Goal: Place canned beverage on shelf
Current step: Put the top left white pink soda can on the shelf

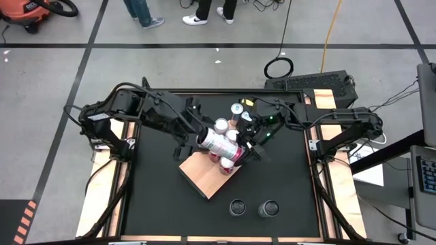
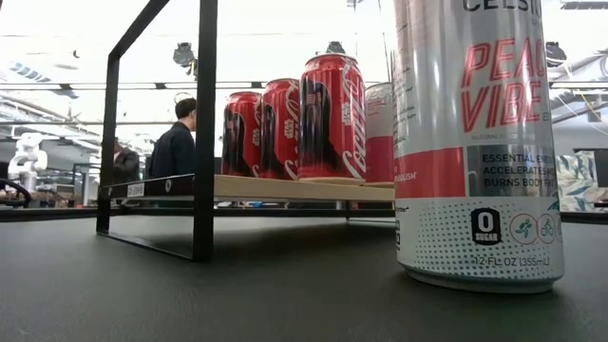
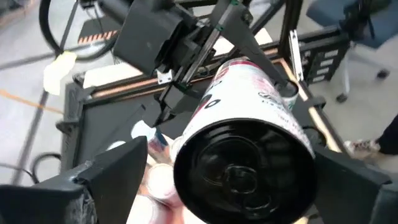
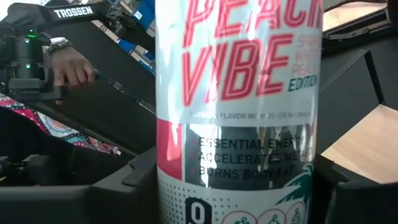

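Black tabletop (image 1: 163,204) under both arms; the right gripper (image 1: 240,154) clamps the white can (image 1: 219,145), held tilted over the shelf (image 1: 201,177); the left gripper (image 1: 199,139) stands wide around its top. Red cans (image 2: 332,119) crowd the shelf; two more cans (image 1: 253,207) stand apart.

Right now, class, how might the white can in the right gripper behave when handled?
The white can looks glossy, so it may slip in the right gripper. Held sideways over the shelf, it would probably roll if dropped.
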{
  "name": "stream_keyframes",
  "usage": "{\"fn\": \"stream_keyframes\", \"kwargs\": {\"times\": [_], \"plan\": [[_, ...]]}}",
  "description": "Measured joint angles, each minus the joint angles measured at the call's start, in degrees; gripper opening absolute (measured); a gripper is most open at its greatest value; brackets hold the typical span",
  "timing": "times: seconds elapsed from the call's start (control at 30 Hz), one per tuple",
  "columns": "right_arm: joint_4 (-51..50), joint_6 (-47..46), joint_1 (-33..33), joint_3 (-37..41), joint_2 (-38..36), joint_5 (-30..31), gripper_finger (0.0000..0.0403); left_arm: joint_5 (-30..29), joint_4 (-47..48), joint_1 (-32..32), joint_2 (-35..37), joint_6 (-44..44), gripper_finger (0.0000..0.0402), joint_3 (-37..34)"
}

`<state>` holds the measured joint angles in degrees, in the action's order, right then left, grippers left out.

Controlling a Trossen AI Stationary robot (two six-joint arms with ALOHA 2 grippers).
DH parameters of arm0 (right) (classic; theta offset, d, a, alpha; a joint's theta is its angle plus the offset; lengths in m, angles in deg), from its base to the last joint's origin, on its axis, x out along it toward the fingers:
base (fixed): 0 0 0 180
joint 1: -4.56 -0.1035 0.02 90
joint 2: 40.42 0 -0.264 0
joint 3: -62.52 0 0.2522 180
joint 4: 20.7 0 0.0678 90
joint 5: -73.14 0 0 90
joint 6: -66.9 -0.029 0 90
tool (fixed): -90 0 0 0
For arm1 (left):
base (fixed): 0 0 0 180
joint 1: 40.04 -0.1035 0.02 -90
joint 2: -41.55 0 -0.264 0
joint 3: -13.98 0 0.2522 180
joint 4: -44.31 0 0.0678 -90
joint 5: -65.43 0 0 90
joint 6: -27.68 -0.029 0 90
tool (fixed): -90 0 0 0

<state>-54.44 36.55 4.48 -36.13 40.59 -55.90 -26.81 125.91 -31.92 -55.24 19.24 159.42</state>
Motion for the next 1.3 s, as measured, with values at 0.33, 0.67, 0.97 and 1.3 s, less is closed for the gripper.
{"fn": "stream_keyframes", "kwargs": {"times": [0.33,0.67,0.97,1.3], "plan": [[-0.36,-0.24,0.86,0.0,-3.4,1.69,0.023,-2.16,0.22,0.0,2.81,14.98,0.0393,0.01],[-3.52,4.06,1.23,-0.02,-8.57,11.77,0.0229,-7.39,-0.23,-0.27,3.93,36.82,0.0393,0.03],[-7.21,8.82,1.23,-0.02,-12.03,21.07,0.023,-14.2,-11.71,-0.11,3.58,44.14,0.0393,0.03],[-8.73,14.32,1.19,-0.02,-13.77,32.13,0.023,-24.41,-24.96,-0.11,1.99,40.58,0.0393,-0.01]]}}
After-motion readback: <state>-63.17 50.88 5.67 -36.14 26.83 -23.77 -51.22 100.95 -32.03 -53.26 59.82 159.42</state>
